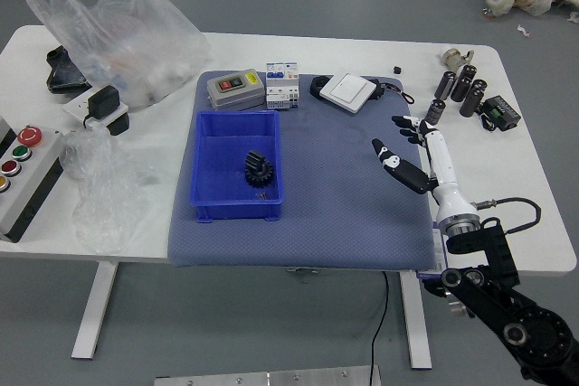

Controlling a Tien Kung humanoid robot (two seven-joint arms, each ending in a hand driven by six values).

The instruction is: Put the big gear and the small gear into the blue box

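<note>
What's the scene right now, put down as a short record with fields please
container: blue box on the left part of the blue-gray mat
inside: black gear; a tiny piece nearer the robot, too small to identify
right hand: open, holding nothing, over the mat's right edge
left hand: not in view
beyond box: gray device, white module

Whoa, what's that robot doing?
It's meant to put a big gear and a small gear in the blue box. Right now its right hand is open and holds nothing, out by the right side of the mat. A black gear is in the box. There's a tiny thing near it, but I can't tell if that's the small gear.
</note>
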